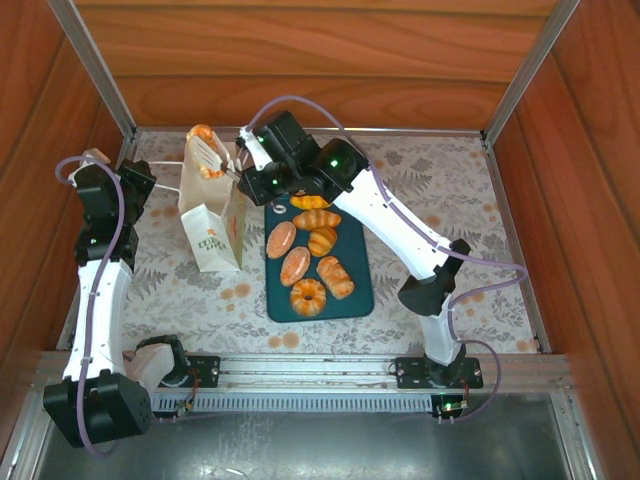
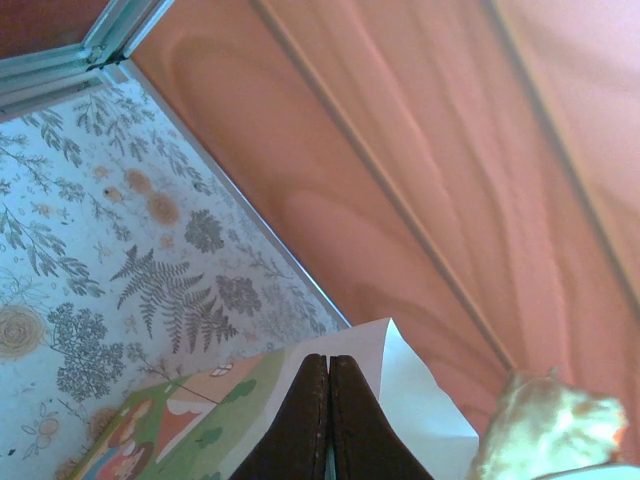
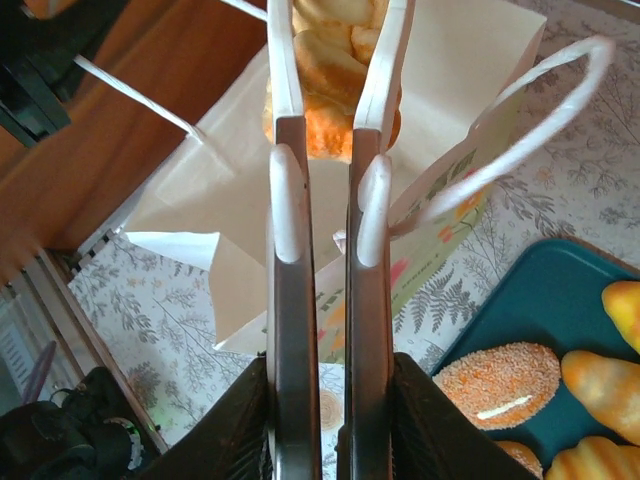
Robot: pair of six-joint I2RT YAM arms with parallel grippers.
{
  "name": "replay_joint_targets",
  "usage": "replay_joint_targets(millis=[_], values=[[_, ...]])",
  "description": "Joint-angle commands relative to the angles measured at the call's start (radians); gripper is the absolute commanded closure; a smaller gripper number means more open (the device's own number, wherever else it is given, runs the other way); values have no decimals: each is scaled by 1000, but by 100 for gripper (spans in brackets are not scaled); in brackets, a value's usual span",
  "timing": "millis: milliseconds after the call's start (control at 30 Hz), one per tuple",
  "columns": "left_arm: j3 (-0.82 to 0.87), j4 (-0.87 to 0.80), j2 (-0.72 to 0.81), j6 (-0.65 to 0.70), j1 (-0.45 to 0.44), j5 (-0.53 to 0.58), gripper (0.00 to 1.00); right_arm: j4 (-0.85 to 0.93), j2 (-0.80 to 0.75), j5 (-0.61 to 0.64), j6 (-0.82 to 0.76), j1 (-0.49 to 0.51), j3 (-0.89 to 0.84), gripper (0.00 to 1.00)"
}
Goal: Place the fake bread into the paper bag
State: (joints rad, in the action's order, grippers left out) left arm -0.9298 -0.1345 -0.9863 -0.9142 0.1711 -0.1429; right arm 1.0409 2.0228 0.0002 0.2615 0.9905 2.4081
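Dropping step: the right gripper (image 1: 210, 152) grasps a golden pastry (image 3: 328, 125) directly above the paper bag's (image 1: 215, 240) open mouth. The left gripper (image 2: 329, 360), clenched, seemingly tugs the bag's cord. Next, lower and release.

Lettering on the paper bag (image 1: 212, 240): green, a few short lines on the bag's white front face, below its top edge; too small and blurred to read.
Print on the bag's front, left wrist view: coloured picture in green, orange and red near the bag's rim; no letter legible.
Readable text, numbers, brands: none.
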Motion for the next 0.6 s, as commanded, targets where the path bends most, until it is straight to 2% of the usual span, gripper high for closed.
replay_joint_targets(millis=[0,300,567], values=[[14,6,15,0,8,14,100,-35,-19,16,-15,11,-13,65],[16,8,15,0,7,18,100,-30,-10,4,-12,11,-21,52],[16,6,14,3,7,17,100,-23,-5,-23,-3,10,19,52]])
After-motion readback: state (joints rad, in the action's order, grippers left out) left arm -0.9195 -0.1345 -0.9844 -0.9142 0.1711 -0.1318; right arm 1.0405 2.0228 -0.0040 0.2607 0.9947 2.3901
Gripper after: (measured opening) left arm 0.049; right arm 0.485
